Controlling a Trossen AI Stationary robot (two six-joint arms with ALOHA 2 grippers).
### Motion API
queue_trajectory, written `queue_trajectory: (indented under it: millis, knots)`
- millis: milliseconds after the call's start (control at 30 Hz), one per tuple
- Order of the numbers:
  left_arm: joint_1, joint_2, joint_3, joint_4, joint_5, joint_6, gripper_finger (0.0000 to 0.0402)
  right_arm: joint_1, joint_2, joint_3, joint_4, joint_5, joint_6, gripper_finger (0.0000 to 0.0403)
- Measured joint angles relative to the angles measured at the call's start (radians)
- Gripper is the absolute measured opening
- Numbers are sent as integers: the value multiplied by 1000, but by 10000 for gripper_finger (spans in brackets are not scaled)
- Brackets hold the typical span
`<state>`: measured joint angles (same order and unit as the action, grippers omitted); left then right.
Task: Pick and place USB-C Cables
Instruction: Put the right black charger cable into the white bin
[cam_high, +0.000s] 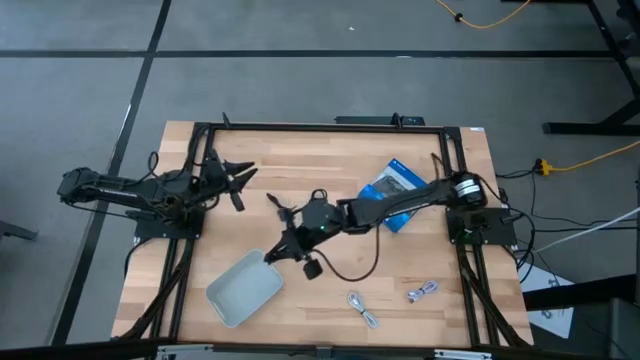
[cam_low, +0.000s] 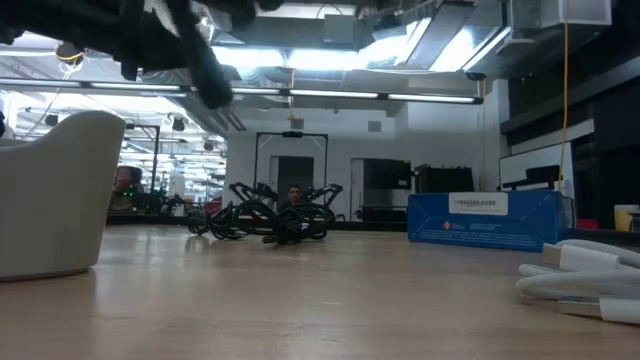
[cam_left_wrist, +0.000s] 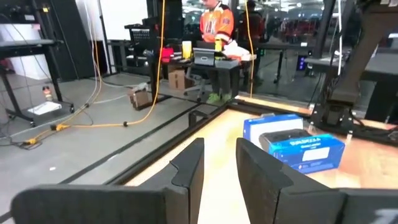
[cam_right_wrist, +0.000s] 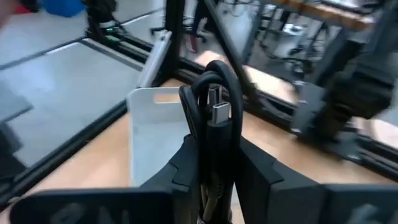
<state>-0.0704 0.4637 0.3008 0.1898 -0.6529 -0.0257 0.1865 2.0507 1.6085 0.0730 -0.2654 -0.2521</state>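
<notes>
One black cable (cam_right_wrist: 214, 106) is pinched in the closed right pincer (cam_high: 290, 243), held above the counter (cam_high: 330, 160) just beside the white tray (cam_high: 243, 290). Judged from the high view, two silvery-grey cables (cam_high: 363, 309) (cam_high: 423, 292) and two black bundles (cam_low: 265, 213) await transfer. The blue box (cam_high: 394, 192) lies clear of the path. The left pincer (cam_left_wrist: 217, 168) waits slightly open, empty.

One black USB-C cable (cam_right_wrist: 213, 124), looped with its metal plugs up, is pinched in the right gripper (cam_right_wrist: 211, 163) near the tabletop's middle. Other black ones lie there in bundles. Two silvery-grey bundles (cam_high: 363, 309) (cam_high: 422, 292) lie near the front edge (right of centre).
</notes>
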Motion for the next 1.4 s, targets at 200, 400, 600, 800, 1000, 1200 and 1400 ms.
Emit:
queue_trajectory:
  millis: [200,400,600,800,1000,1200,1400]
  knots:
    - [0,0,0,-17,-46,9,86,9,134,197,-20,-139,35,73]
    - [0,-2,0,-19,-151,10,86,30,292,461,-162,-182,-14,73]
    - [0,-2,0,-20,-158,10,86,38,417,658,-247,-179,-30,73]
    - [0,-2,0,-20,-158,10,86,38,475,719,-273,-162,-30,73]
    - [0,-2,0,-20,-158,10,86,39,495,719,-287,-145,-29,73]
    - [0,-2,0,-20,-158,8,86,39,495,719,-289,-90,-21,73]
    - [0,-2,0,-20,-158,6,86,39,495,719,-291,-43,-18,128]
